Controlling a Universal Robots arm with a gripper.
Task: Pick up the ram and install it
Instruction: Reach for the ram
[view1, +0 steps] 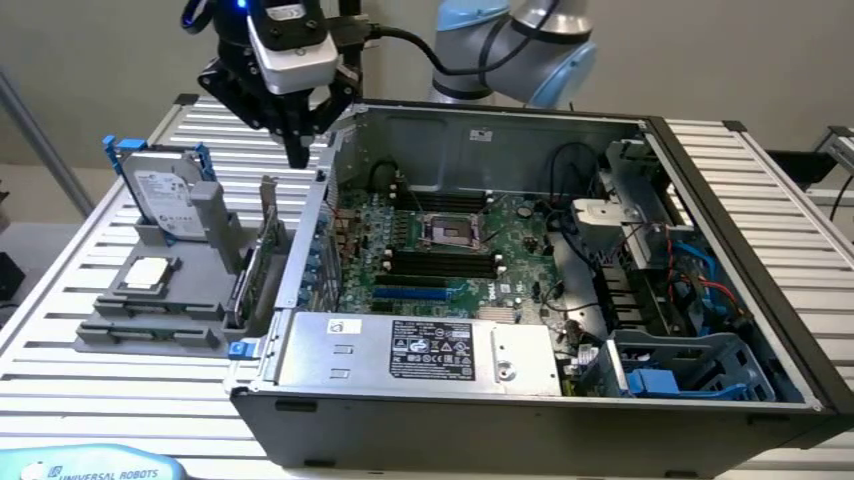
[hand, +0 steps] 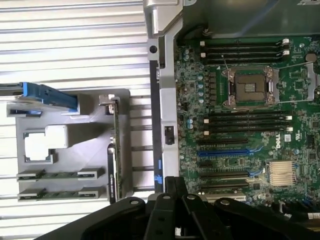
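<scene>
Ram sticks (hand: 60, 175), two long thin green circuit boards, stand on edge in the grey plastic holder (hand: 85, 145) beside the open dark metal computer case (view1: 534, 420). The black gripper (view1: 296, 155) hangs pointing straight down (fingers closed, empty) near the case's side wall, well apart from the sticks.

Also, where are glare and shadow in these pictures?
Exterior view: the slatted table shines pale, the computer case is dim inside toward the exterior view's right. Wrist view: the table slats glare white, the square chip on the grey tray is washed out, the ram sticks are evenly lit.
</scene>
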